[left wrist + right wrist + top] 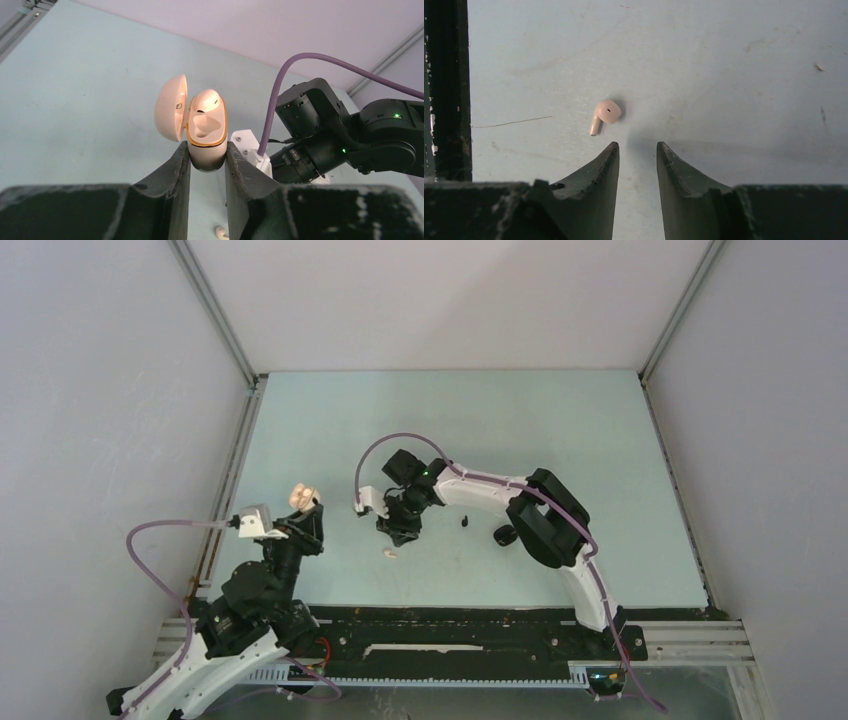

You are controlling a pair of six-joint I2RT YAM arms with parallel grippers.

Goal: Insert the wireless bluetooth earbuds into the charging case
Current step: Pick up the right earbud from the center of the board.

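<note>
My left gripper (207, 150) is shut on the base of a cream charging case (206, 132) and holds it upright with its lid (171, 114) swung open to the left. One cream earbud (208, 102) seems to sit in the far well; the near well looks empty. In the top view the case (303, 495) is held above the table's left side. A loose cream earbud (605, 114) lies on the table just beyond and left of my right gripper (637, 146), which is open and empty. The bud also shows in the top view (391, 552) and in the left wrist view (220, 231).
A tiny black bud-like object (465, 519) lies on the table right of the right gripper (398, 536). A dark rounded thing (503, 535) sits by the right arm's elbow. The table's black front edge (446, 90) runs along the left of the right wrist view.
</note>
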